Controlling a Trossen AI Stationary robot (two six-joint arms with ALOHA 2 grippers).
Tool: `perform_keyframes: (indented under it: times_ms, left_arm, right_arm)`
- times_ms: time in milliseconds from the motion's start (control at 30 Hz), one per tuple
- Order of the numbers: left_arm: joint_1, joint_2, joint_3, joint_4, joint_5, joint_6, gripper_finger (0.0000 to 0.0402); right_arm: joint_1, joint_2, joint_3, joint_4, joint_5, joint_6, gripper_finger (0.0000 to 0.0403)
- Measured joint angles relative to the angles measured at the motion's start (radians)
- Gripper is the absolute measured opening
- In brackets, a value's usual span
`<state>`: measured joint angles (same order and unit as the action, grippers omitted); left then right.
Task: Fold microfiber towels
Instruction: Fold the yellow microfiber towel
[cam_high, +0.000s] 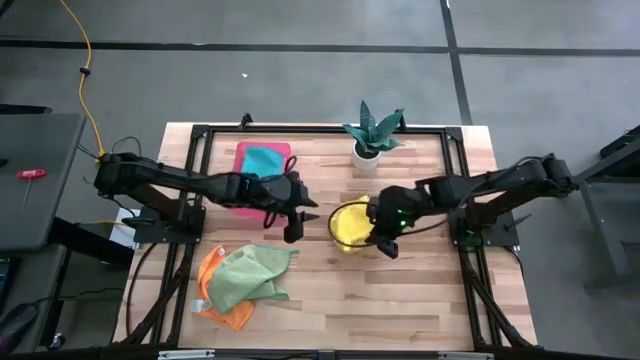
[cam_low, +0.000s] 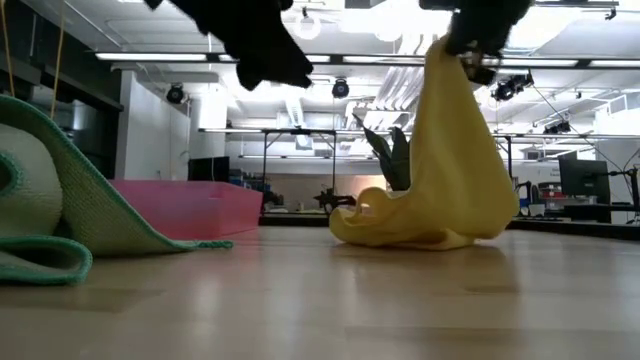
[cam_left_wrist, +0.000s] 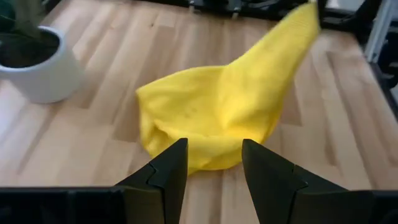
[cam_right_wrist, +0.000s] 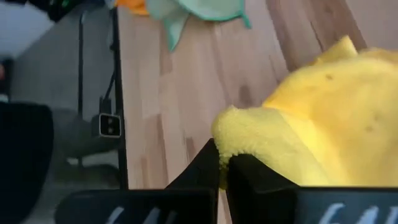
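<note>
A yellow towel (cam_high: 348, 224) is at the table's middle, partly lifted, and shows in the low view (cam_low: 455, 160) as a hanging drape. My right gripper (cam_high: 385, 243) is shut on it. My left gripper (cam_high: 293, 228) is open and empty just left of the towel, above the table; in the left wrist view (cam_left_wrist: 214, 171) its fingers face the towel (cam_left_wrist: 211, 118). A light green towel (cam_high: 248, 275) lies crumpled on an orange towel (cam_high: 215, 300) at the near left. A teal towel (cam_high: 264, 160) lies in the pink tray (cam_high: 243, 152). My right gripper pinches a bunched edge of the yellow towel (cam_right_wrist: 242, 140) between its two fingers. In the low view the gripper is above the towel, and the cloth hangs slack below it (cam_low: 450, 110). The towel's lower part (cam_low: 395, 228) lies heaped on the table.
A potted plant in a white pot (cam_high: 368, 150) stands at the far middle, just behind the yellow towel. The pink tray is at the far left. Bare wood (cam_high: 400, 300) lies between the towels and the near edge.
</note>
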<state>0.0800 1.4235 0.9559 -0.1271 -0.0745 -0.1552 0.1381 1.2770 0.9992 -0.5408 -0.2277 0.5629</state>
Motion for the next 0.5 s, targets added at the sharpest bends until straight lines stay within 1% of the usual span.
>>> perform_keyframes:
  times_ms: [67,133,267,367,500]
  left_arm:
    - [-0.006,0.02,-0.04,0.087,-0.01,0.0,0.0143]
    - [-0.01,0.058,-0.054,0.117,-0.035,0.001,0.0143]
    - [-0.015,0.164,-0.053,0.186,-0.047,0.047,0.0143]
    - [-0.024,0.251,-0.053,0.202,-0.046,0.094,0.0143]
    - [-0.024,0.332,-0.053,0.218,-0.039,0.122,0.0143]
  right_arm:
    - [0.012,-0.034,-0.044,0.029,0.048,0.061,0.0]
    - [0.019,-0.062,-0.078,0.053,0.076,0.099,0.0]
    - [0.02,-0.092,-0.11,0.103,0.08,0.141,0.0]
    - [0.02,-0.093,-0.111,0.105,0.088,0.143,0.0]
    - [0.02,-0.093,-0.111,0.106,0.088,0.137,0.0]
